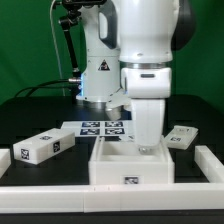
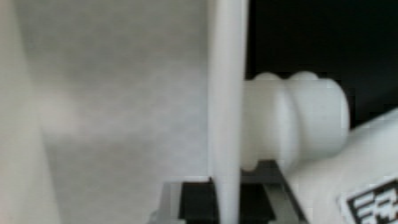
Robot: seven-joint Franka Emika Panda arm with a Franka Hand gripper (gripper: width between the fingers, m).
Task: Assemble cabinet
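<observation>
The cabinet body (image 1: pixel 118 168), an open white box with a marker tag on its front, stands at the front middle of the table. My gripper (image 1: pixel 148 147) reaches down over the box's back wall, farthest from the exterior camera. In the wrist view the thin white wall (image 2: pixel 226 90) runs edge-on between my two black fingers (image 2: pixel 192 200), which press against both of its sides. A white ribbed knob (image 2: pixel 299 115) sits close beside that wall. Two loose tagged white parts lie on the table: a long block (image 1: pixel 42 147) and a small block (image 1: pixel 182 137).
The marker board (image 1: pixel 103 128) lies behind the box, in front of the arm's base. A low white rail (image 1: pixel 212 165) runs along the table's front and up the exterior view's right. A tagged white piece (image 2: pixel 365 190) shows beside my fingers in the wrist view.
</observation>
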